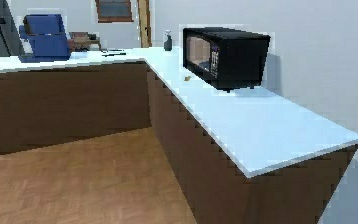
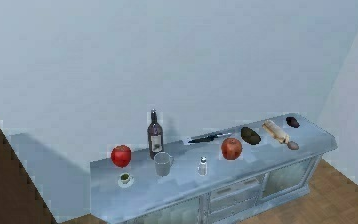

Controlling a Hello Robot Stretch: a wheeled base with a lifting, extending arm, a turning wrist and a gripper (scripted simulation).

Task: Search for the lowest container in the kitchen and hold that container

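L-shaped counter [image 1: 257, 125], black microwave [image 1: 225, 57], blue box [image 1: 46, 38]

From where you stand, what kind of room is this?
Probably a kitchen: a black microwave sits on an L-shaped countertop, and a wine bottle and a red apple stand on another counter.

The robot stands with its wheeled base on the wooden floor [image 1: 77, 180], beyond the near end of the L-shaped counter [image 1: 277, 125]. Its front is turned toward the counter's inner corner. The nearer run of the counter passes close along the forward view's right. Its forward camera sits above the level of the worktop and tips somewhat down onto it. The side on which the arm reaches faces outward, away from the counter. Only the counter's dark end shows there, at the arm side view's left edge.
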